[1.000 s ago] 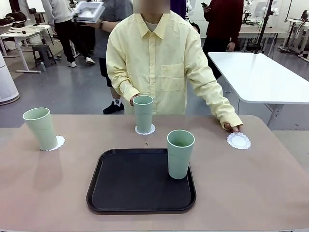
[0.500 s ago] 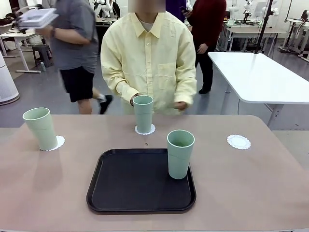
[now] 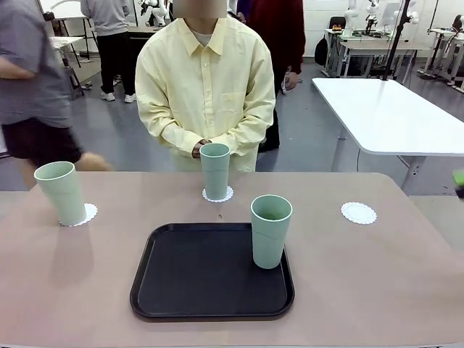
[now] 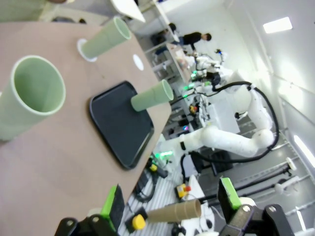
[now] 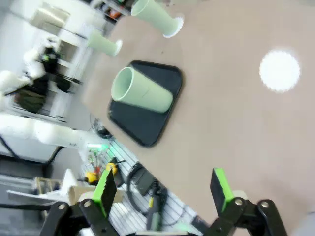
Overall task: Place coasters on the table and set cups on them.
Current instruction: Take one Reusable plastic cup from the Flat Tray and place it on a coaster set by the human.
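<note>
One cup (image 3: 271, 232) stands on tray (image 3: 196, 272); one coaster (image 3: 359, 212) lies bare.

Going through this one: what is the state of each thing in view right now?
left cup: upright on the left coaster.
middle cup: upright on the middle coaster.
third cup: upright on the black tray, off any coaster.
right coaster: flat on the table, bare.
left gripper: open, empty.
right gripper: open, empty.
</note>
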